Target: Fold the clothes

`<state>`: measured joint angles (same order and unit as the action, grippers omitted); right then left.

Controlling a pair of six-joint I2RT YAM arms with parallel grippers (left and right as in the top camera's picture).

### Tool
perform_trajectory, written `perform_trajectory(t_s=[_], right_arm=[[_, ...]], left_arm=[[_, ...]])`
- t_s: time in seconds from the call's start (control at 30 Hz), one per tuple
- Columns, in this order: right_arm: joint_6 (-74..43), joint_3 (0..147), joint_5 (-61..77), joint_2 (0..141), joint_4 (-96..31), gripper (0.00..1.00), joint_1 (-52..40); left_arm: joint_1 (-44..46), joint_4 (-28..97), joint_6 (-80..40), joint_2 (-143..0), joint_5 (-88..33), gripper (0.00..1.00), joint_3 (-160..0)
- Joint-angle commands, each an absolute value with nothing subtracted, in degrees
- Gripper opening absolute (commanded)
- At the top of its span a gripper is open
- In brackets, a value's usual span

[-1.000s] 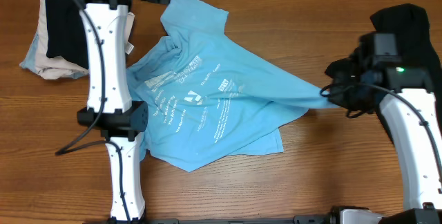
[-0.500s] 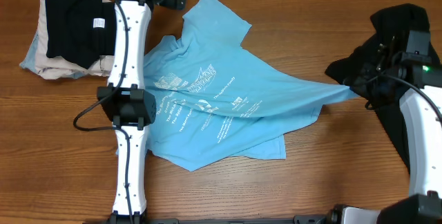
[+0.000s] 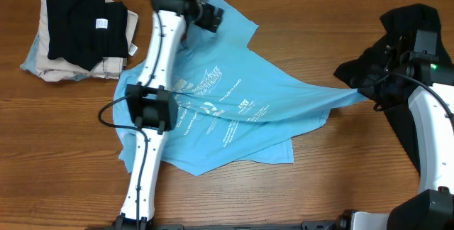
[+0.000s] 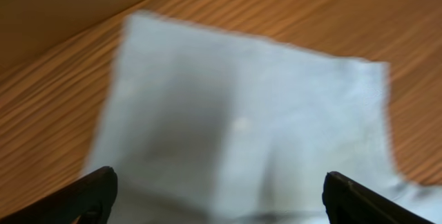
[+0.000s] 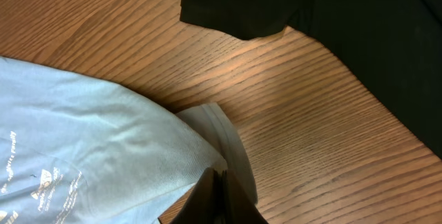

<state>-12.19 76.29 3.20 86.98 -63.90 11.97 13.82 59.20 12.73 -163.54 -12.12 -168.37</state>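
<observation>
The light blue T-shirt (image 3: 234, 109) with white lettering lies crumpled in the middle of the table. My right gripper (image 3: 367, 90) is shut on one edge of it and holds that edge stretched out to the right. The right wrist view shows the shut fingers (image 5: 222, 200) pinching the blue cloth (image 5: 103, 141). My left gripper (image 3: 211, 18) is open and empty above the shirt's upper sleeve. In the blurred left wrist view, the blue cloth (image 4: 242, 113) lies below the spread fingers (image 4: 221, 196). A black garment (image 3: 415, 28) lies at the right, also seen in the right wrist view (image 5: 359, 16).
A pile of folded clothes (image 3: 53, 63) sits at the back left, with a black garment bearing a small white label (image 3: 81, 28) on top. The wooden table (image 3: 333, 173) shows bare at the front right. My left arm (image 3: 145, 109) stretches over the shirt's left part.
My left arm has swung right, from over the folded pile to above the shirt's upper sleeve. My right gripper pulled the shirt edge rightward, then held still.
</observation>
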Motion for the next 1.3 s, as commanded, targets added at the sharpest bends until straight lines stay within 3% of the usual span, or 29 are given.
perform_trajectory(t_s=[0.0,0.67,0.97,1.27], right_arm=[[-11.92,76.12,3.51,86.94,-63.81,0.04,11.97],[-11.9,76.12,3.51,86.94,-64.31,0.04,11.97],[-11.9,76.12,3.49,86.94,-64.36,0.04,11.97],[-11.92,76.12,3.53,86.94,-65.1,0.04,11.97]], left_arm=[[16.99,57.19,14.81,-164.75,-9.17,0.99,-166.76],[15.79,42.52,10.76,-165.69,-5.58,1.0,-158.65],[15.77,42.83,11.79,-167.33,-6.0,0.93,-157.49],[15.99,44.05,13.8,-167.48,-6.02,0.77,-157.49]])
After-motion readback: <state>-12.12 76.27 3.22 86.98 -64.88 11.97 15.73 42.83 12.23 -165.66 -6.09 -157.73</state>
